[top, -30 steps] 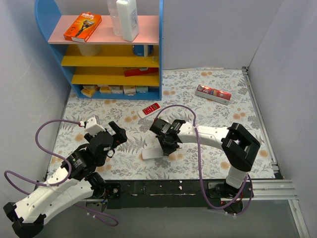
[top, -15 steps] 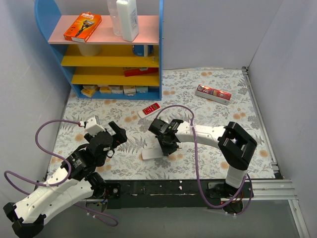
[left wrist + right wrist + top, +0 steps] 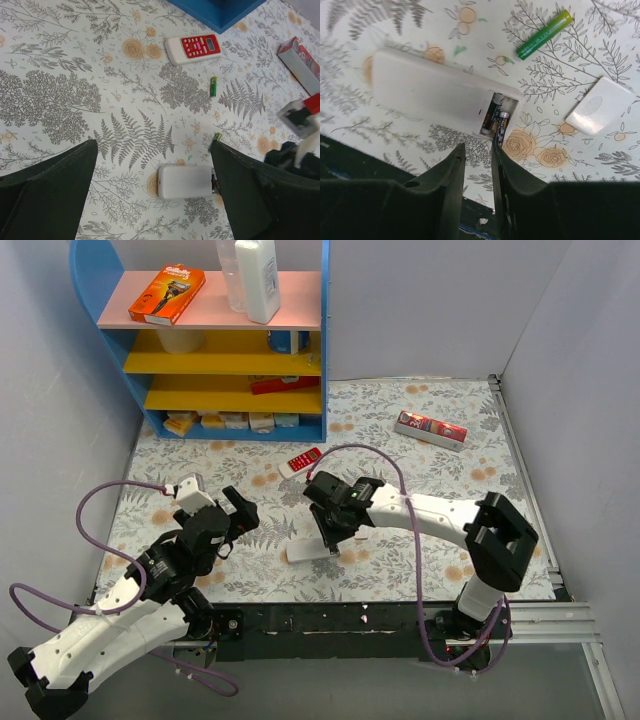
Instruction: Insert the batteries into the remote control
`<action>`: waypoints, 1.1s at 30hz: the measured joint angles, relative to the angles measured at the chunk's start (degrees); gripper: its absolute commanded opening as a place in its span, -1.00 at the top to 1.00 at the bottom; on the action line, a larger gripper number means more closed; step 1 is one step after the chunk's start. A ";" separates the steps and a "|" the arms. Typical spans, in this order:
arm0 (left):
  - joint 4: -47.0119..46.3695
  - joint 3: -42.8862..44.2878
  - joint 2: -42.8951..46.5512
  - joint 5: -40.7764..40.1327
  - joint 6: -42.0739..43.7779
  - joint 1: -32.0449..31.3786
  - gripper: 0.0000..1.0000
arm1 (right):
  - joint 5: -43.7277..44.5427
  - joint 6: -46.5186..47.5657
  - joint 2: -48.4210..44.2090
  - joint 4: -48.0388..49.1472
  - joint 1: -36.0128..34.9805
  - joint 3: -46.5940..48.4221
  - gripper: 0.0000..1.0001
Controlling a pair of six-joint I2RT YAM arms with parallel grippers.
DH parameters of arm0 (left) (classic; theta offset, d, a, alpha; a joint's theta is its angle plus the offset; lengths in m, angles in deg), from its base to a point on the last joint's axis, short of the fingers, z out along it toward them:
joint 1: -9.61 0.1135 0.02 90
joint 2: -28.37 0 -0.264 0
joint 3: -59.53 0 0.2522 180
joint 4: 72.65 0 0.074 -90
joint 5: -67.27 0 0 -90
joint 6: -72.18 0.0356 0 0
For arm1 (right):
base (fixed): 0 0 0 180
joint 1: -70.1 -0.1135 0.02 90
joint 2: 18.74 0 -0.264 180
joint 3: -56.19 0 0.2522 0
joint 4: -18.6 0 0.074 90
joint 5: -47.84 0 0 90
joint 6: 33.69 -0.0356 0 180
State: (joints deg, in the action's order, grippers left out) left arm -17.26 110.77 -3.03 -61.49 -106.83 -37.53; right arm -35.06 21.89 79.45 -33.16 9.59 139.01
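Observation:
The white remote control point(image 3: 432, 92) lies back up on the floral mat, also in the top view point(image 3: 303, 547) and the left wrist view point(image 3: 185, 181). Its battery compartment point(image 3: 496, 116) is open with two batteries in it; one battery point(image 3: 501, 128) is tilted, its end over the rim. My right gripper point(image 3: 478, 146) hovers just above that end, with a narrow gap between the fingers and nothing in it. A loose green battery point(image 3: 544, 35) lies beyond the remote; another point(image 3: 213, 86) lies near the red remote. My left gripper point(image 3: 152, 150) is wide open above the mat.
The white battery cover point(image 3: 599, 105) lies right of the compartment. A red remote point(image 3: 194, 47) and a red box point(image 3: 431, 427) lie farther back. A blue shelf unit point(image 3: 230, 340) stands at the back left. The table's dark front edge point(image 3: 330, 618) is close by.
My right gripper has shifted slightly over the remote's open end and its elbow has swung right. The left arm has barely moved.

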 measured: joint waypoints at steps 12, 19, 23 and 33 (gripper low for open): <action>-5.09 -3.56 -14.03 12.11 -2.62 0.00 -0.96 | -4.70 19.87 -18.97 10.95 0.00 -16.26 0.39; -9.49 -5.29 -25.38 19.19 -2.82 0.00 -0.96 | -8.70 27.63 -22.18 17.16 0.00 -23.69 0.43; -11.74 -5.53 -28.94 21.22 -2.69 0.00 -0.96 | -9.33 29.33 -21.73 19.98 0.00 -23.98 0.49; -15.19 -6.05 -33.51 23.80 -2.27 0.00 -0.92 | -10.36 30.40 -19.08 24.55 0.00 -24.70 0.57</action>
State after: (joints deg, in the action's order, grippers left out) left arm -32.45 104.71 -36.54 -37.69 -109.10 -37.53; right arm -45.42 52.30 60.37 -8.62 9.59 114.31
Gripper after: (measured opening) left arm 0.975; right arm 0.218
